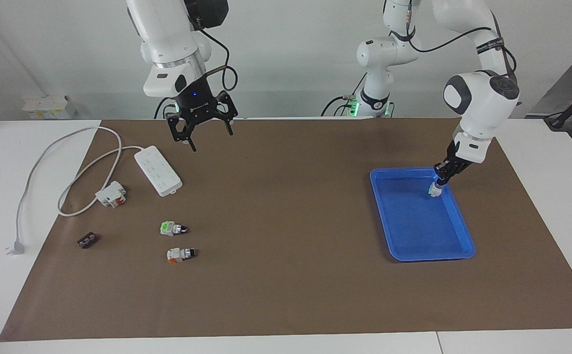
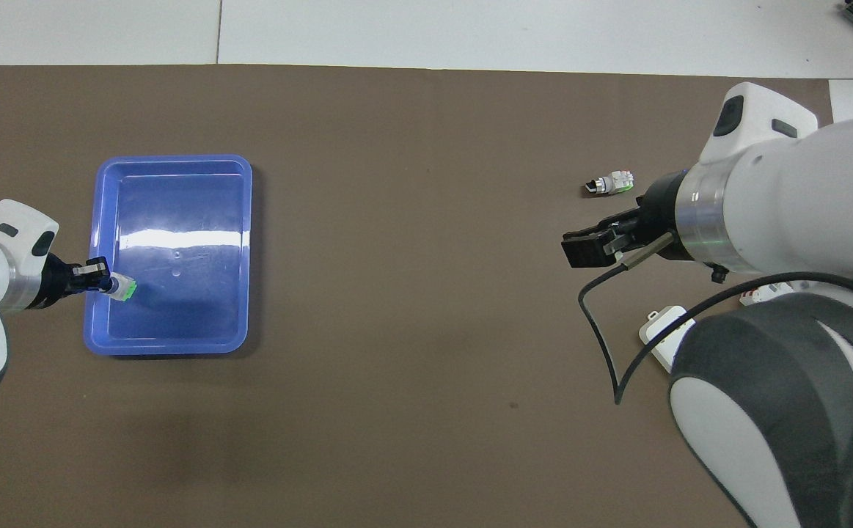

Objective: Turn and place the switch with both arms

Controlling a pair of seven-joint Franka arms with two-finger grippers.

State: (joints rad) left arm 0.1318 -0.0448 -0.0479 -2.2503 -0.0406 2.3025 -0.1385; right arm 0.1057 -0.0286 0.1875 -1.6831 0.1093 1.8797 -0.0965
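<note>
One switch (image 1: 434,190) between left fingers (image 1: 438,180), over blue tray (image 1: 416,246).

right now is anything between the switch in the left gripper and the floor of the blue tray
Nothing visible. The left gripper is shut on the small white-grey selector switch, holding it over the shallow blue plastic tray near its edge closest to the left arm. The tray holds nothing else.
</note>
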